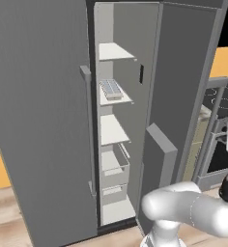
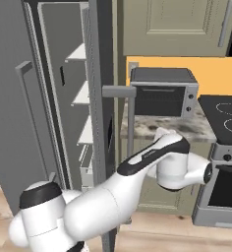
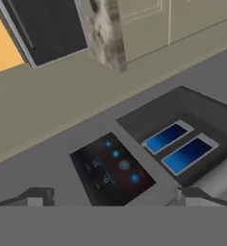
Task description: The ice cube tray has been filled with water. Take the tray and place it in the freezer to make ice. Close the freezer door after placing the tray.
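The ice cube tray (image 1: 111,89) lies flat on the second white shelf inside the freezer (image 1: 117,130), with its pale cells of water facing up. The freezer door (image 1: 183,96) stands wide open, and its long bar handle (image 2: 130,123) shows edge-on in the right base view. My arm (image 2: 152,157) reaches around to the door's outer side. In the hand view my gripper (image 3: 115,199) is open and empty, close to the door's outer face, just below the black dispenser recess (image 3: 182,144) with its blue panels.
The wider plain grey door (image 1: 38,120) is closed on the left. A toaster oven (image 2: 162,93) sits on the stone counter (image 2: 187,129) behind the open door, beside the stove (image 2: 223,115). Beige cabinets (image 2: 172,24) hang above.
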